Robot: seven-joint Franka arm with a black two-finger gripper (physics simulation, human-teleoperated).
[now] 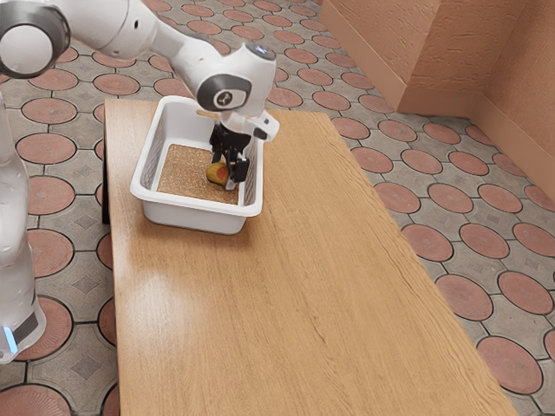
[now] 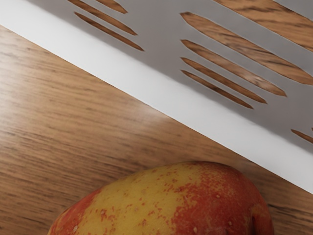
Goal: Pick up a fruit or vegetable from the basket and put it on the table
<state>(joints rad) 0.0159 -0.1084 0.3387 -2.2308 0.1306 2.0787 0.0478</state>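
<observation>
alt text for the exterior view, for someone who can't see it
A white robot arm reaches its black end effector into a white basket, down at a red-and-yellow fruit. The basket stands on a wooden table.

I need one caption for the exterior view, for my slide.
Black pincer reaching into a white basket on a wooden table, at a red and yellow fruit.

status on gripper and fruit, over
Gripper low in basket, at red-yellow fruit. Grip unclear. Fruit inside basket walls. Near wall close alongside, likely needs clearing.
</observation>
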